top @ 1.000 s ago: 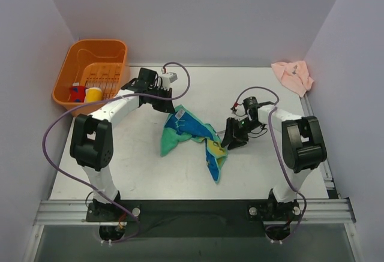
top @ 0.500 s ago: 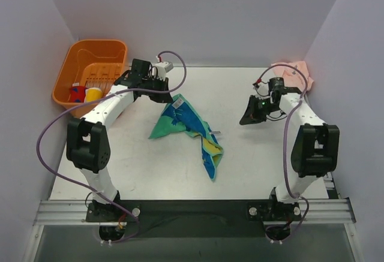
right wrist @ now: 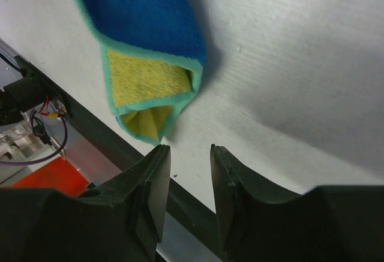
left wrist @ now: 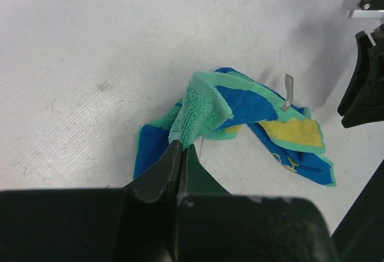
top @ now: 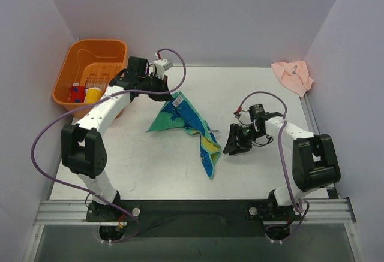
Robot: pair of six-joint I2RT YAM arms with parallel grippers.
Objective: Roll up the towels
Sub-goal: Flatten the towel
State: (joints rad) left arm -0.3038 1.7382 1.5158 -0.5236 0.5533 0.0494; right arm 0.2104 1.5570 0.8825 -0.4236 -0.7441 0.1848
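The green and blue towel [top: 186, 124] lies crumpled in mid-table, trailing toward the near edge, with a yellow patch near its lower end. My left gripper [top: 172, 98] is shut on its far green corner [left wrist: 198, 109], pinched at the fingertips [left wrist: 182, 146]. My right gripper [top: 229, 149] stands open just right of the towel's lower end. In the right wrist view the towel's yellow-lined corner [right wrist: 147, 88] hangs just ahead of the left finger [right wrist: 157, 178], and nothing sits between the fingers. The pale pink towel [top: 292, 76] lies bunched at the far right corner.
An orange basket [top: 108, 49] stands at the far left with a yellow and a red-blue item inside. The left arm's purple cable loops over the table's left side. The table's near edge and metal rail [right wrist: 198, 214] lie close below my right gripper.
My right gripper swung away from and back to the green and blue towel's lower end, jaws now apart. The left gripper drew the towel corner upward.
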